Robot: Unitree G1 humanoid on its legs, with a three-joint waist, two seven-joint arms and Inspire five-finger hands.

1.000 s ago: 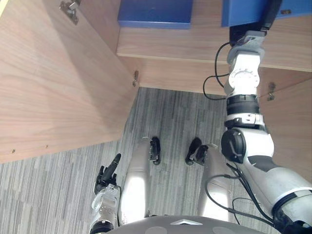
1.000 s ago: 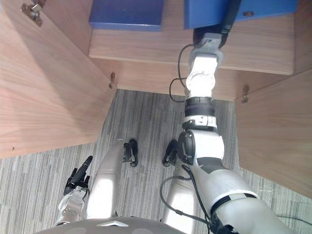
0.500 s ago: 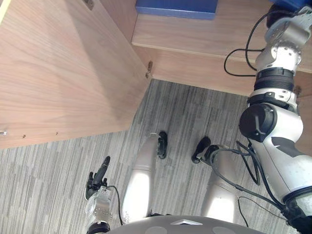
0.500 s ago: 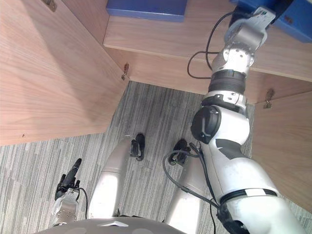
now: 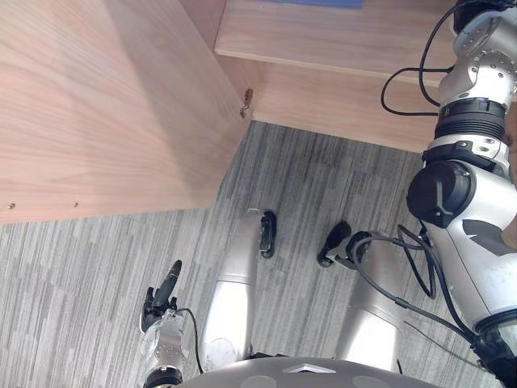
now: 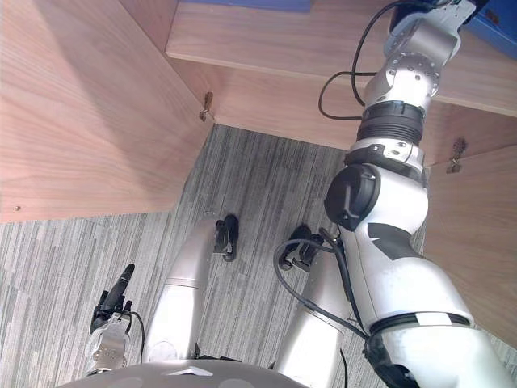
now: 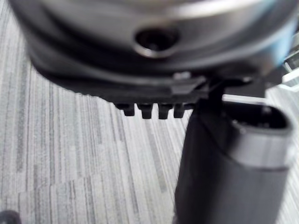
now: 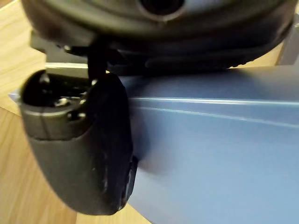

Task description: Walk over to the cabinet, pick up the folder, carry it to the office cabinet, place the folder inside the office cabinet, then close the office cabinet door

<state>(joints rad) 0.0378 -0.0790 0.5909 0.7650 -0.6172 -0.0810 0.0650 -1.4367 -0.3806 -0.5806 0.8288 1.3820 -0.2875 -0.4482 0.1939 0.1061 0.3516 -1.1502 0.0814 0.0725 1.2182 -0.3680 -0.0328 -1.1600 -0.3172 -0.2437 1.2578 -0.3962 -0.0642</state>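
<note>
A blue folder (image 8: 210, 158) lies over the wooden shelf (image 5: 323, 40) of the open cabinet, and a corner of it shows in the right eye view (image 6: 501, 32). My right hand (image 8: 79, 154) is shut on it: the thumb lies flat across its top face, while the fingers are hidden beneath. The right arm reaches up from the right side to the shelf. My left hand (image 5: 166, 291) hangs low at the lower left above the carpet, its fingers straight and holding nothing.
A second blue folder (image 6: 250, 3) lies further left on the same shelf. The cabinet's left door (image 5: 105, 105) stands swung open, with a hinge (image 5: 246, 101) at its inner corner. The right door (image 6: 477, 234) is open too. Grey striped carpet lies below.
The camera has shifted, so the shelf and both folders have slid toward the upper edge. My right arm has swung right with the folder. The left hand hangs as before.
</note>
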